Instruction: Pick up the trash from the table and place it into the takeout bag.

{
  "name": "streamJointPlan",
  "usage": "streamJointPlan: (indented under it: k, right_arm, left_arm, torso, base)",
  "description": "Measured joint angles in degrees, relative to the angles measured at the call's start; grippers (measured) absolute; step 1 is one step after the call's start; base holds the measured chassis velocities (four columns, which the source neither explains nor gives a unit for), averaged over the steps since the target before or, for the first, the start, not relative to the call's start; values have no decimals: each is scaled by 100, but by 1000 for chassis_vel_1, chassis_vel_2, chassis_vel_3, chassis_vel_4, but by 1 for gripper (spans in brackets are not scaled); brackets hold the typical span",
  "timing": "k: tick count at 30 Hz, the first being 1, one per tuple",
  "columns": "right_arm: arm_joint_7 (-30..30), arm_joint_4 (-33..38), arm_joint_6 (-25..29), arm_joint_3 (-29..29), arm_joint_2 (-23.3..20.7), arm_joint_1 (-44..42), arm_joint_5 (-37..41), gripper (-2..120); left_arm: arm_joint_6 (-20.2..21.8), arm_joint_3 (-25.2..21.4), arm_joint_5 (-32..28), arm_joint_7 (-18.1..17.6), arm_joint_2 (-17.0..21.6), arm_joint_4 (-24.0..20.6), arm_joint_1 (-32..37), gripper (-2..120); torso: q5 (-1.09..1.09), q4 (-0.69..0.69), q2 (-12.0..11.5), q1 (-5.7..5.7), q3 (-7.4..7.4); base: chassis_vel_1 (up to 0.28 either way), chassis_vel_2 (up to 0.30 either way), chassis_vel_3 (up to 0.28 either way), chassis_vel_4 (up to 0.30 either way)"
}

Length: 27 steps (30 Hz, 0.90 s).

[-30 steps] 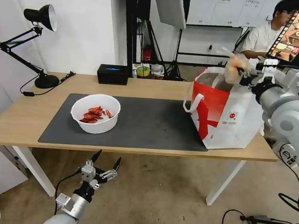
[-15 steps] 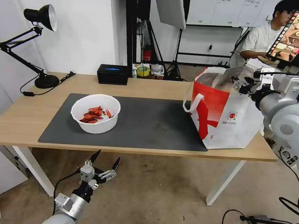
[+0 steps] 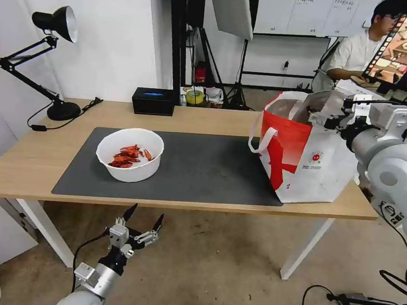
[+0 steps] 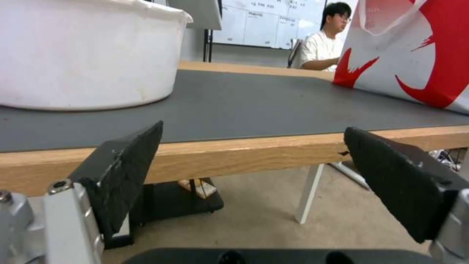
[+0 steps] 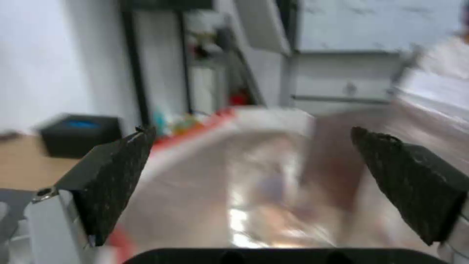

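The right gripper (image 3: 323, 116) is hanging over the open mouth of the takeout bag (image 3: 306, 156), its fingers spread wide with nothing between them; in the right wrist view the two black pads (image 5: 117, 172) are standing far apart, framing the blurred silver foil lining of the bag (image 5: 254, 190) below. The bag is standing upright at the right end of the desk (image 3: 34, 158), its near corner resting on the right edge of the dark grey mat (image 3: 202, 171), a white loop handle hanging down its red side and a small round red logo showing on its white face. What is lying inside the bag cannot be made out. The left gripper (image 3: 143, 219) is hovering below the front edge of the desk, just beneath the white bowl of red crayfish shells (image 3: 129, 153), with its fingers wide open and holding nothing; the left wrist view is looking between the two black fingers (image 4: 122, 172) at the wooden desk edge (image 4: 234, 154), with the bowl's white wall (image 4: 83, 55) above it on the mat. The bowl is sitting on the left part of the mat, well apart from the bag. At the back of the desk a black box with a blue top (image 3: 153, 100) is standing, and a black desk lamp (image 3: 54, 23) is rising from the left rear corner.
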Motion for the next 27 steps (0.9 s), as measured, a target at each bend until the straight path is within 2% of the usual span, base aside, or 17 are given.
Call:
streamJointPlan:
  k: [1,3,5,10,21,23,24,27]
  right_arm:
    - [0,0,0,0,0,0,0,100]
    - [-458,206,357,21,-16,-104,19,100]
    - [-529,296,427,41,-21,-173,4,100]
    - [-1022,822,750,344,-52,-982,-102,100]
    - [-1632,1275,1239,511,-59,-1921,-606,100]
    - [-1718,1407,1313,557,98,-2458,-908,100]
    - [-1718,1407,1313,557,98,-2458,-908,100]
    - [-1806,1439,1431,520,440,-3229,-1527,100]
  left_arm:
    - [0,0,0,0,0,0,0,100]
    - [0,-13,-2,-2,5,-10,4,100]
    - [1,-16,-2,-3,4,-15,5,100]
    - [5,-78,-20,-9,-18,-76,35,100]
    - [-10,-251,-35,-10,47,-97,105,100]
    - [-28,-270,-35,-6,36,-98,135,100]
    - [-28,-270,-35,-6,36,-98,135,100]
    - [-52,-284,-33,13,35,-63,148,100]
  torso:
    - [0,0,0,0,0]
    - [0,0,0,0,0]
    - [-1,1,0,0,0]
    - [-1,-1,0,0,0]
    - [-1,0,1,0,0]
    - [-1,0,1,0,-1]
    - [-1,0,1,0,-1]
    - [1,-1,1,0,0]
  base:
    - [0,0,0,0]
    - [0,0,0,0]
    - [0,0,0,0]
    - [0,0,0,0]
    - [0,0,0,0]
    - [0,0,0,0]
    - [0,0,0,0]
    - [0,0,0,0]
